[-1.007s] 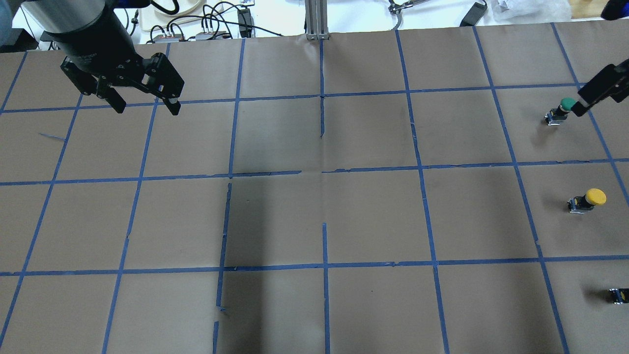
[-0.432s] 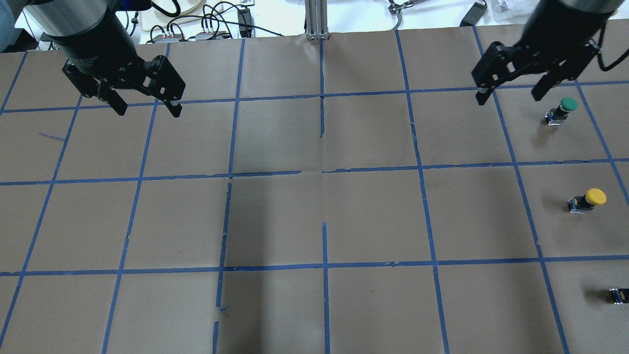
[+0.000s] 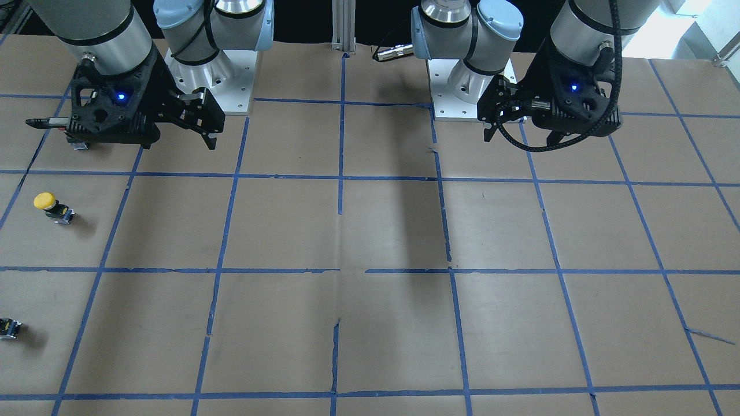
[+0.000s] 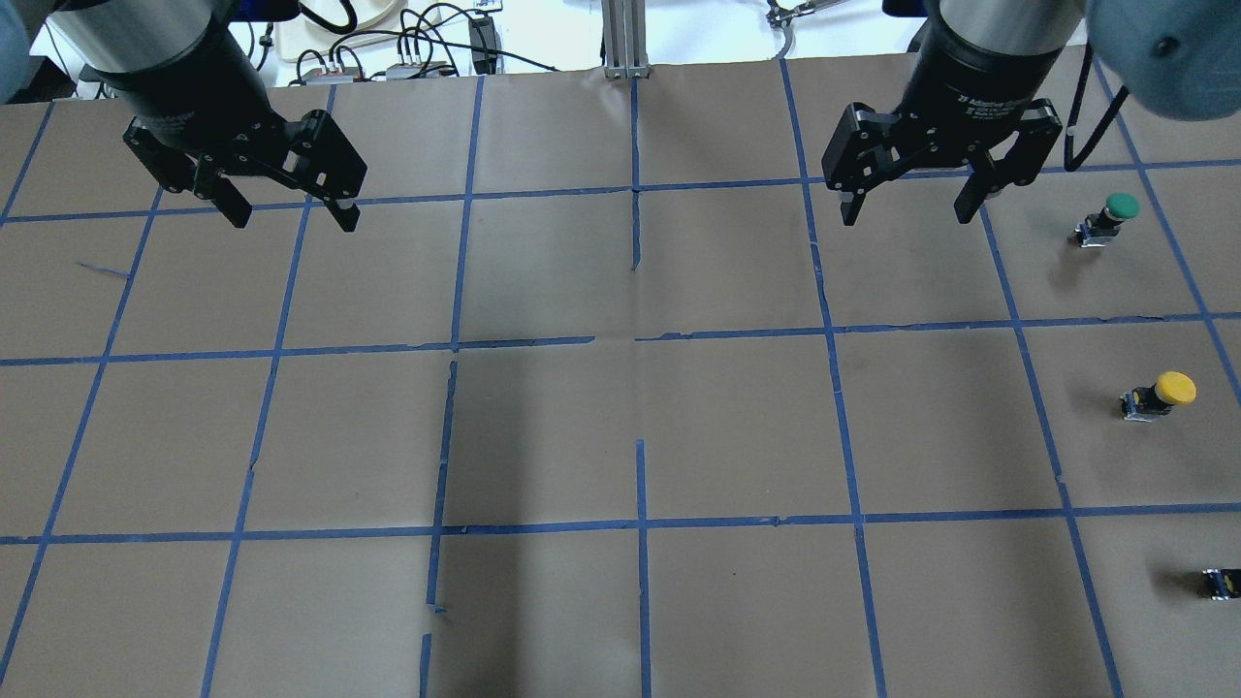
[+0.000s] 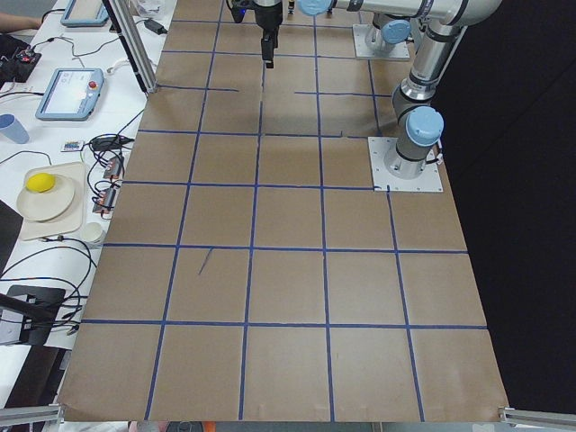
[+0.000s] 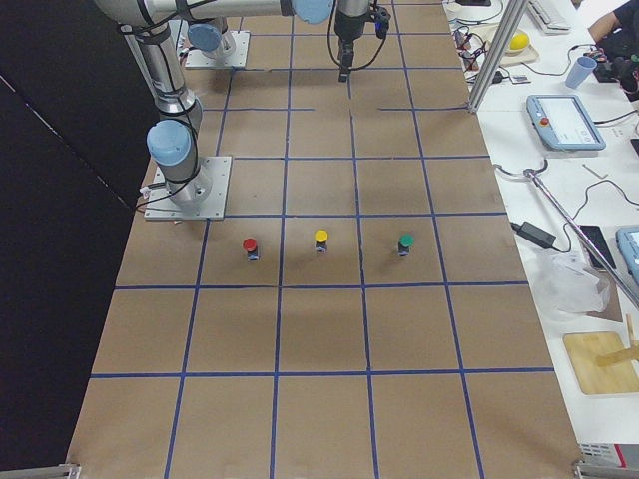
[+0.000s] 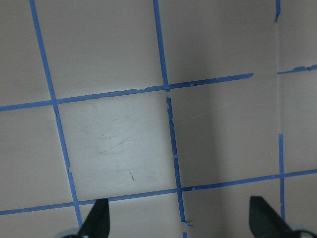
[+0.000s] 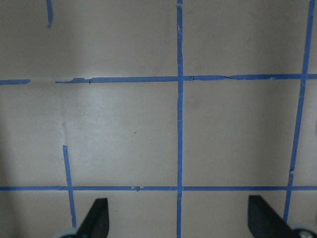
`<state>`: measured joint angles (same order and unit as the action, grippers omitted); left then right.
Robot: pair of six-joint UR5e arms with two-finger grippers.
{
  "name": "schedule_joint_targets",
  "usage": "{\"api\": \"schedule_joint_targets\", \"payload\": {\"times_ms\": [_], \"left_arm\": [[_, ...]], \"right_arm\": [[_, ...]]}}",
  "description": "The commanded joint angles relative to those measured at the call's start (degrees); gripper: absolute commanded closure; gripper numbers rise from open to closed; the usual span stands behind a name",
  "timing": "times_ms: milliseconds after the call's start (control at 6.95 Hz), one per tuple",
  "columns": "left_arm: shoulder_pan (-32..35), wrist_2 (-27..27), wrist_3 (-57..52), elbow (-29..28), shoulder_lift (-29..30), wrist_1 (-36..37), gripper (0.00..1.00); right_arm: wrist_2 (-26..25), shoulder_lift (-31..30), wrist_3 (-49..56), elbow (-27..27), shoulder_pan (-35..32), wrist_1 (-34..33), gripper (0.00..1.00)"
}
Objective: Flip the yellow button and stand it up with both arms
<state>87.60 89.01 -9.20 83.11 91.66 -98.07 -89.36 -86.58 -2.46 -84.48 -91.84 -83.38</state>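
Note:
The yellow button (image 4: 1163,393) stands upright on the brown table near the right edge, its yellow cap on top; it also shows in the front view (image 3: 51,206) and the right side view (image 6: 320,239). My right gripper (image 4: 906,215) is open and empty, hovering at the far right of the table, well behind and to the left of the button. My left gripper (image 4: 291,218) is open and empty at the far left. Both wrist views show only taped paper between the open fingertips (image 7: 96,220) (image 8: 99,220).
A green-capped button (image 4: 1110,215) stands to the right of my right gripper. A red-capped button stands at the near right edge. Its cap (image 6: 250,245) shows in the right side view. Cables (image 4: 407,48) and a metal post (image 4: 620,39) line the far edge.
My right gripper has swung in from the right edge, leftward past the green button, and now hangs left of it. My left gripper and the buttons have not moved.

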Motion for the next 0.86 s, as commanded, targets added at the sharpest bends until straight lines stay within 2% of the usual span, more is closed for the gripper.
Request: {"api": "schedule_joint_targets", "payload": {"times_ms": [0,432,576,719], "left_arm": [[-0.1,0.0,-0.2,0.1,-0.2,0.1,0.00],[-0.1,0.0,-0.2,0.0,-0.4,0.1,0.00],[0.0,0.1,-0.2,0.1,-0.5,0.1,0.00],[-0.1,0.3,-0.2,0.0,-0.5,0.1,0.00]], "right_arm": [[-2.6,0.6,-1.0,0.3,-1.8,-0.5,0.00],[-1.7,1.2,-1.2,0.6,-1.7,-1.7,0.00],[-1.6,1.4,-1.1,1.0,-1.3,-6.4,0.00],[-1.5,1.3,-1.1,1.0,-1.2,-7.0,0.00]]}}
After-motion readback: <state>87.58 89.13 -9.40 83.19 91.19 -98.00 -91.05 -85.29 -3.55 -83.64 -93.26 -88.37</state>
